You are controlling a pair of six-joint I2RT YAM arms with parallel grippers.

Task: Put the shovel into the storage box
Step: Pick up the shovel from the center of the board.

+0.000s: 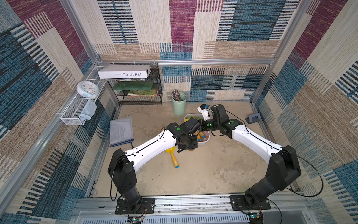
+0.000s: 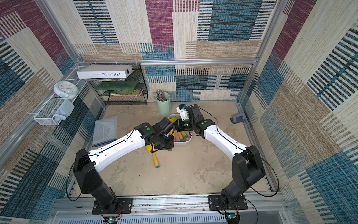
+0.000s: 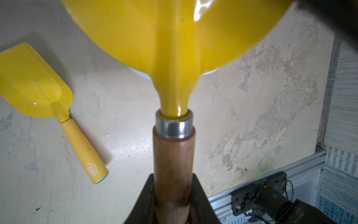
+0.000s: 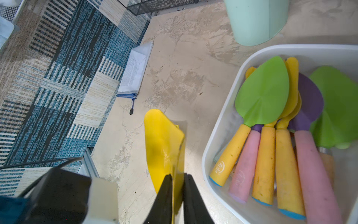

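beside the storage box [image 4: 217,135], just outside its rim and raised off the table [image 3: 242,116], the wooden-handled shovel [image 3: 175,77] is hanging between both arms. the left gripper [image 3: 172,184] is clamping the wooden handle. the right gripper [image 4: 177,180] is pinching the edge of the yellow blade, with one jaw pressing on each face. the box is already holding several shovels [image 4: 265,93], lying side by side with their handles pointing one way. a second shovel [image 3: 46,91], yellow with a yellow handle, is lying flat on the table, near the held one but apart from it. in both top views the left wrist is hiding the grip.

step in hand, as judged: the arms are sharing the shovel, probably passing it from one to the other ahead of placement. the next move is calling for one grip to let go first, so the arms are not pulling against each other. the holding arm is then needing to carry the shovel over the rim, line it up with the box's long side, and lower it onto the pile before releasing.
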